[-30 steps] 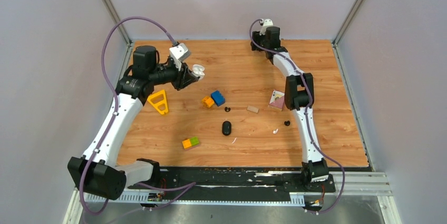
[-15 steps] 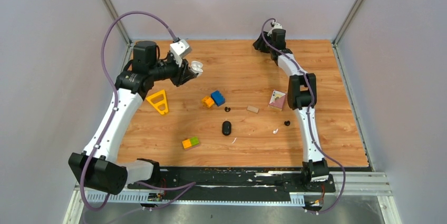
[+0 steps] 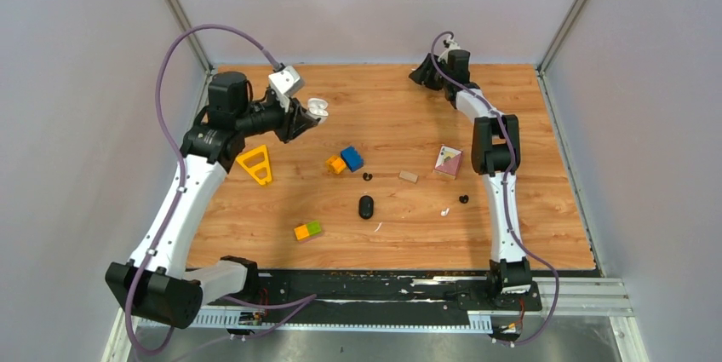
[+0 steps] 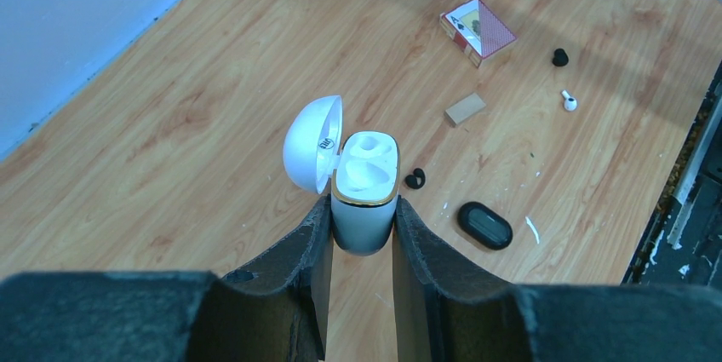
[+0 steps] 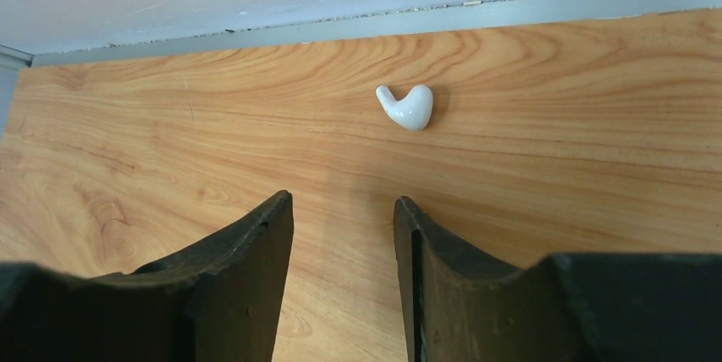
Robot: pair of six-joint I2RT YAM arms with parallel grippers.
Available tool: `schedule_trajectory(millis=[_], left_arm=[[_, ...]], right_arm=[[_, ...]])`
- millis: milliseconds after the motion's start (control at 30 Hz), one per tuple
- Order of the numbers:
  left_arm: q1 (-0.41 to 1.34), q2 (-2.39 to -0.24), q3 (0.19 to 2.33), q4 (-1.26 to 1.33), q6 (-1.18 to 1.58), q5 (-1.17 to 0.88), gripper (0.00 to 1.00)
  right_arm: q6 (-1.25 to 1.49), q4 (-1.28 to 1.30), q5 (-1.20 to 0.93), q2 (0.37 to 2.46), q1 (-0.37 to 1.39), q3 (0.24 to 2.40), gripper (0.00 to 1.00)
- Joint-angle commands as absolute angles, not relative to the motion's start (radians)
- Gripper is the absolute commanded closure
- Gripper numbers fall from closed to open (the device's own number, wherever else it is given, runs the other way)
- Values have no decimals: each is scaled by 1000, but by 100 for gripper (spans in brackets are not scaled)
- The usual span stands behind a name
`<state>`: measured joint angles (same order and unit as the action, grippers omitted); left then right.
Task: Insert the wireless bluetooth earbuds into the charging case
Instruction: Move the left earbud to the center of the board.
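Observation:
My left gripper point(image 4: 362, 204) is shut on the white charging case point(image 4: 366, 192), held upright above the table with its lid open and both sockets empty; it also shows in the top view point(image 3: 317, 109). My right gripper point(image 5: 340, 200) is open and empty, low over the table's far edge point(image 3: 423, 71). A white earbud point(image 5: 407, 106) lies just beyond its fingertips by the back wall. Another white earbud point(image 3: 444, 209) and two black earbuds point(image 3: 367, 176) point(image 3: 463, 198) lie mid-table. A closed black charging case point(image 3: 366, 207) lies there too.
A yellow triangle point(image 3: 257, 163), blue-and-orange blocks point(image 3: 346, 160), an orange-green block point(image 3: 307, 230), a wooden block point(image 3: 409, 176) and a card box point(image 3: 448, 160) lie on the table. A thin white sliver point(image 3: 377, 226) lies by the black case. Walls enclose three sides.
My right arm has shifted only slightly, its gripper still low by the back wall. My left gripper has risen slightly with the white case in it.

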<state>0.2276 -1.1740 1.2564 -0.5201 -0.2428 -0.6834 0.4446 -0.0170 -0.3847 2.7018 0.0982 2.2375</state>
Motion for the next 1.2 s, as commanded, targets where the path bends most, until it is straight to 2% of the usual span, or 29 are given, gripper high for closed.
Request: schedule_trajectory(millis=[0,133,267,533,933,1167], left_arm=[[224,-1127,1225,-501,-251,-699,100],[224,-1115,1214,-545,-288,-683,100],[223,-1120,1209,-570,-303,-683,100],[224,-1156,1212,-558,-297,-684,100],[223,-1198,1212,-512,-287,-675,100],[224,-1190,1193,-483,-268,-682,100]], right_arm=[[457,-72,-372,2686,88,2274,51],[472,-90,-285,2724,89,2301,51],[525,-136,-180,2745,87,2290,44],[614,-164,-209,2882,97,2479,36],[761,-162,-239,3004,140,2627,36],[763,-214,-334,3016,185,2624,39]])
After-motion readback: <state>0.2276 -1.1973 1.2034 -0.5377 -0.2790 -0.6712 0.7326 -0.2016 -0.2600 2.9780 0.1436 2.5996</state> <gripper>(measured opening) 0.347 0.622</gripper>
